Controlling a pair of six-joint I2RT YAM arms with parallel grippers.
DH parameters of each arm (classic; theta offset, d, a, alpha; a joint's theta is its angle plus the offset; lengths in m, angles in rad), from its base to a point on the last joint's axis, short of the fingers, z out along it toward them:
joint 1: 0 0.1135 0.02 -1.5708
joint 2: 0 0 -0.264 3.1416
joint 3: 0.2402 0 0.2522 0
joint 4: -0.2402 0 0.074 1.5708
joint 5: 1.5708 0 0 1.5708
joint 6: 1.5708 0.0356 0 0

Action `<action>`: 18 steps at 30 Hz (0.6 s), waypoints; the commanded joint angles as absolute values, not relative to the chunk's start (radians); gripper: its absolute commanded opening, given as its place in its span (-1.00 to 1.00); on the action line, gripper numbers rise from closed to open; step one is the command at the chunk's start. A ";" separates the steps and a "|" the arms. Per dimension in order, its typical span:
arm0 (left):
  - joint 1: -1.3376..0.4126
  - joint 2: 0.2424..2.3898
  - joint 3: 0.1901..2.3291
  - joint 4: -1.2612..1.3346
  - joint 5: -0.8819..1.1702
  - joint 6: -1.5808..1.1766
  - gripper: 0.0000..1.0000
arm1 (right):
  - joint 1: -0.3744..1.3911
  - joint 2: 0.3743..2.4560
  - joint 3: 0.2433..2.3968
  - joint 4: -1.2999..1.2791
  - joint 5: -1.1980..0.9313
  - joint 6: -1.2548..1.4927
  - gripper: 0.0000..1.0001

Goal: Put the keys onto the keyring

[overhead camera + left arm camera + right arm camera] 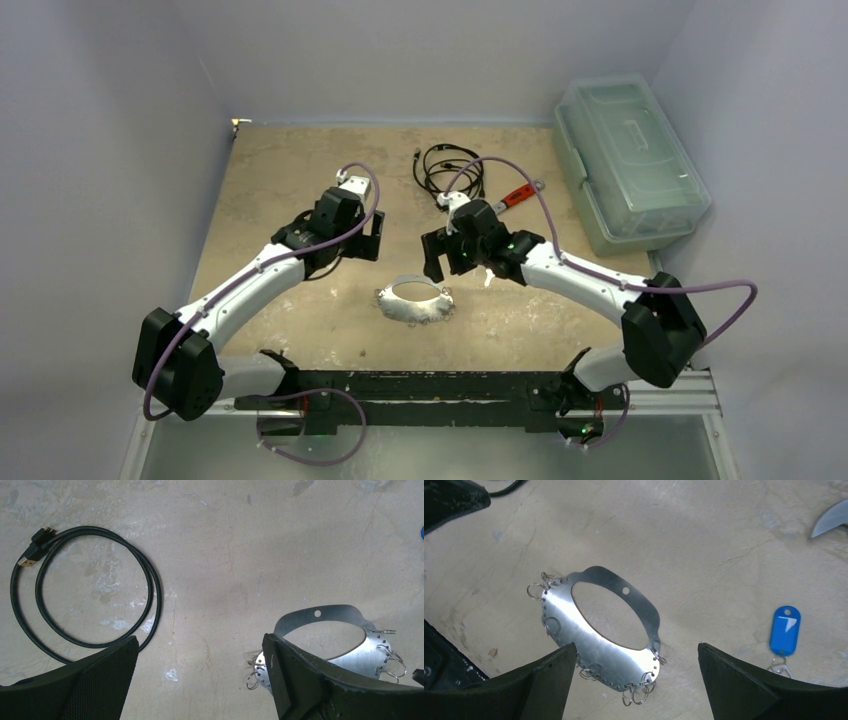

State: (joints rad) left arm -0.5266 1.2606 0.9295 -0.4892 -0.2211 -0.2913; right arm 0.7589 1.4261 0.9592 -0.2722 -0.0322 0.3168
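Right wrist view: one flat, shiny metal keyring with an oval hole and wire loops along its rim lies on the mottled tan table under the wide-open right gripper. One blue plastic-headed key lies nearby, apart. The left gripper gapes empty near one coiled black cable.

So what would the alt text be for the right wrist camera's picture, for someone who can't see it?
A flat silvery keyring with a wide oval hole lies on a sandy table, framed by the open black pincer below. A small blue-headed key lies apart, toward the picture's right edge.
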 commanded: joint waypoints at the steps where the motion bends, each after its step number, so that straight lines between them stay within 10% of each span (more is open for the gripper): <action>1: -0.534 1.258 0.961 -0.493 -0.275 -0.278 0.87 | 0.799 1.468 0.989 -0.230 -0.084 0.272 0.85; 18: -0.557 1.261 0.997 -0.555 -0.554 -0.344 0.86 | 0.920 1.589 1.035 -0.138 -0.046 0.313 0.49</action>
